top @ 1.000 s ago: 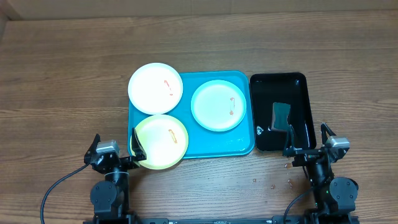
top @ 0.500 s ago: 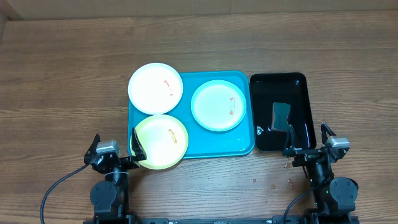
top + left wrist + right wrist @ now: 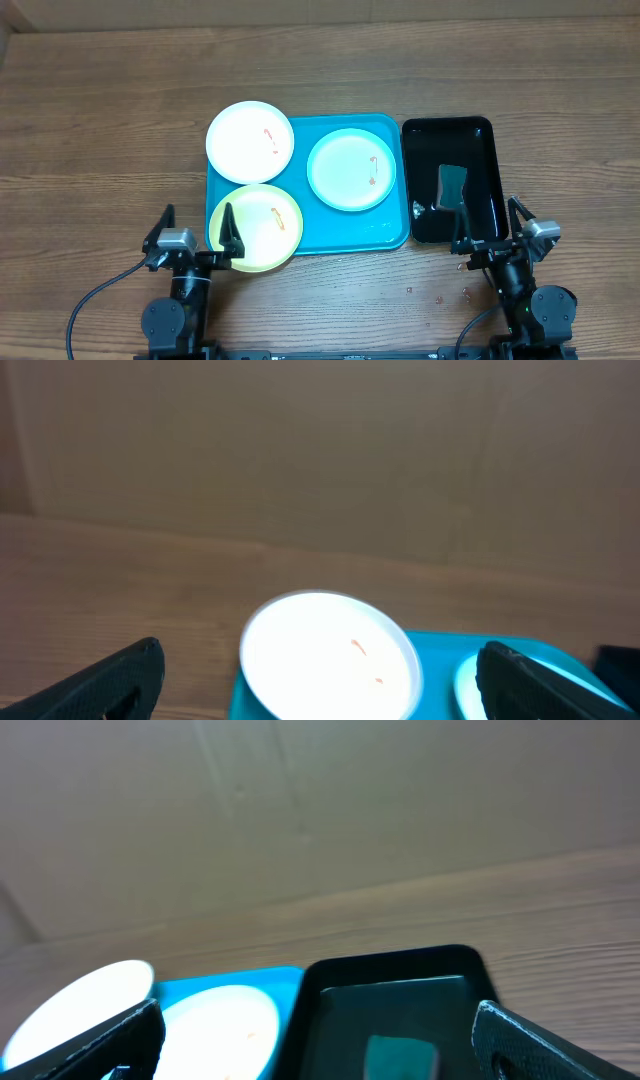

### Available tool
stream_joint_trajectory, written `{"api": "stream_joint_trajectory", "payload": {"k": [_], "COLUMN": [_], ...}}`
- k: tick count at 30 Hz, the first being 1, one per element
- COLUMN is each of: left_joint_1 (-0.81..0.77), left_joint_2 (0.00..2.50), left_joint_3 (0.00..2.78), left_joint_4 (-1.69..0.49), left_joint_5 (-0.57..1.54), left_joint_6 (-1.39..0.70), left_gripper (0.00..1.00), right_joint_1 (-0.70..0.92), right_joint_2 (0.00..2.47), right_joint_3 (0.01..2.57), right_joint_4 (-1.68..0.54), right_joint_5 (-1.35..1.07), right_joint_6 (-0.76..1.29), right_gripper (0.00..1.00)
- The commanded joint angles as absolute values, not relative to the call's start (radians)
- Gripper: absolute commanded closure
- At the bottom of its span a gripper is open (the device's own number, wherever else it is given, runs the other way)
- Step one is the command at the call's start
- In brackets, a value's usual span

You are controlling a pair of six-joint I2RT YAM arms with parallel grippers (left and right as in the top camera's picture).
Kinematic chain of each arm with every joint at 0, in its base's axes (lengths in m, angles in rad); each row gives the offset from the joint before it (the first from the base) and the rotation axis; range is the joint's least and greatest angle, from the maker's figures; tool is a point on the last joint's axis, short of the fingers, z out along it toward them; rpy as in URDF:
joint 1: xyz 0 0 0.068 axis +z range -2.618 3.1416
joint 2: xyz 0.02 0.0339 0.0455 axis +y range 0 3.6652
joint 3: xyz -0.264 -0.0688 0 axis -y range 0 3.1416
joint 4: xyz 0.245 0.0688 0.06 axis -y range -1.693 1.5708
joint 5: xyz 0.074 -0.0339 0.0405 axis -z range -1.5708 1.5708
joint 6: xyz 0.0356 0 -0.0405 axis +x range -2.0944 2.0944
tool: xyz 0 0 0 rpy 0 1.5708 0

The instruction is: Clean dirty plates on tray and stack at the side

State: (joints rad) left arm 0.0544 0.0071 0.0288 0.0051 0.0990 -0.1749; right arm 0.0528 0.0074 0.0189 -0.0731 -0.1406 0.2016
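While the white plate [image 3: 250, 142] overhangs the tray's [image 3: 390, 235] far-left edge — the yellow-green plate touching its near side — left jaws and right jaws gape wide, holding nothing.

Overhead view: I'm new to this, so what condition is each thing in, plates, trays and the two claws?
turquoise tray: flat, carrying three plates.
white plate: orange-red smears, overhanging the tray's far-left corner.
pale blue plate: smeared, fully on the tray.
yellow-green plate: smeared, overhanging the tray's near-left corner.
black tray: holds a teal sponge.
left gripper: open, empty.
right gripper: open, empty.
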Motion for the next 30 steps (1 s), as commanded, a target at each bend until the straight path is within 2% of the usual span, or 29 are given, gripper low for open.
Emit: {"api": "stream_joint_trajectory", "payload": {"k": [1, 6, 9, 13, 18, 24, 25, 26, 27, 28, 29, 30], "left_joint_1": [0.059, 0.059, 0.059, 0.059, 0.059, 0.059, 0.058, 0.058, 0.055, 0.049, 0.036, 0.022], "left_joint_2": [0.013, 0.147, 0.313, 0.593, 0.967, 1.226, 1.269, 1.291, 1.311, 1.331, 1.353, 1.370], "left_joint_3": [0.175, 0.482, 0.679, 0.971, 1.360, 1.577, 1.581, 1.581, 1.581, 1.581, 1.580, 1.580], "left_joint_4": [-0.083, -0.344, -0.482, -0.688, -1.039, -1.176, -1.174, -1.176, -1.185, -1.201, -1.220, -1.237], "left_joint_5": [0.168, 0.169, 0.185, 0.287, 0.464, 0.655, 0.743, 0.779, 0.787, 0.776, 0.747, 0.711], "left_joint_6": [-0.216, -0.139, -0.107, -0.104, -0.105, -0.125, -0.123, -0.123, -0.124, -0.129, -0.139, -0.148], "left_gripper": [0.00, 0.00, 0.00, 0.00, 0.00, 0.00, 0.11, 0.37, 0.82, 0.90, 0.96, 0.96], "right_joint_1": [0.051, 0.051, 0.051, 0.051, 0.051, 0.051, 0.051, 0.051, 0.051, 0.051, 0.051, 0.051], "right_joint_2": [0.003, 0.052, 0.153, 0.390, 0.786, 1.168, 1.242, 1.277, 1.308, 1.333, 1.361, 1.387], "right_joint_3": [0.078, 0.284, 0.438, 0.723, 1.158, 1.564, 1.625, 1.642, 1.645, 1.644, 1.643, 1.643], "right_joint_4": [-0.097, -0.251, -0.355, -0.562, -0.963, -1.319, -1.371, -1.393, -1.405, -1.419, -1.430, -1.441], "right_joint_5": [-0.234, -0.229, -0.226, -0.227, -0.229, -0.286, -0.319, -0.327, -0.327, -0.326, -0.318, -0.308], "right_joint_6": [0.231, 0.249, 0.248, 0.246, 0.142, 0.134, 0.133, 0.133, 0.133, 0.133, 0.134, 0.134], "right_gripper": [0.00, 0.00, 0.00, 0.00, 0.00, 0.00, 0.00, 0.00, 0.04, 0.09, 0.20, 0.27]}}
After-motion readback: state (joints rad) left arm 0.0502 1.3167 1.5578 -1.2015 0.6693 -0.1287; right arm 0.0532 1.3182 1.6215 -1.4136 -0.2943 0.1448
